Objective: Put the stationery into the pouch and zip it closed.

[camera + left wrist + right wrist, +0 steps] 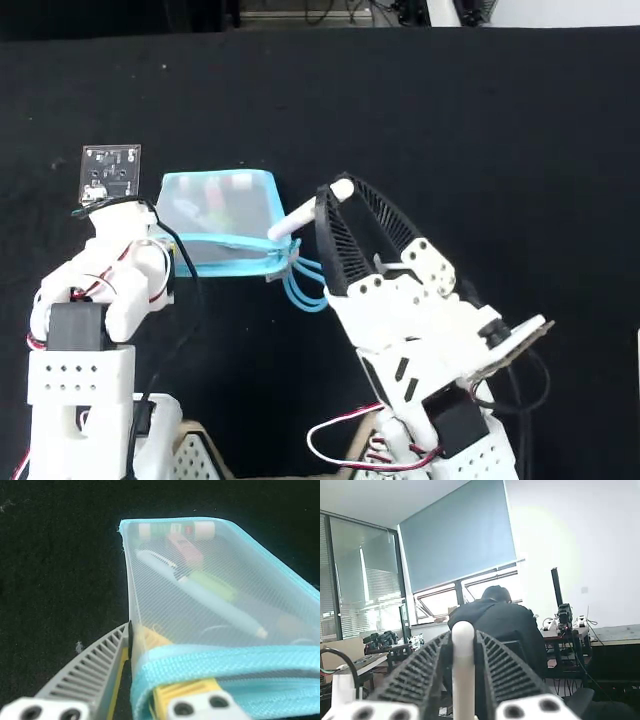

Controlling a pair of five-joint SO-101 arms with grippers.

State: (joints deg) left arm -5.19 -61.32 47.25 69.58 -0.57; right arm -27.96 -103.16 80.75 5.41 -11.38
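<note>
A pale blue mesh pouch point(222, 228) lies on the black table with its zip edge toward the arms. Through the mesh I see a light blue pen point(200, 592), a red piece point(187, 550) and a green piece point(215, 585) inside the pouch point(260, 605). My left gripper point(135, 636) is shut on the pouch's corner at the zip band; in the high view it sits at the pouch's left end point(165, 250). My right gripper point(335, 192) is tilted upward, shut on a white stick point(300, 215) whose lower end points at the pouch's right end. The white stick point(463, 670) stands between the ribbed fingers.
A blue cord loop point(305, 285) trails from the pouch's right corner toward the right arm. A small circuit board point(110, 172) sits on the left arm's wrist. The black tabletop point(480, 130) stretches wide to the right and back.
</note>
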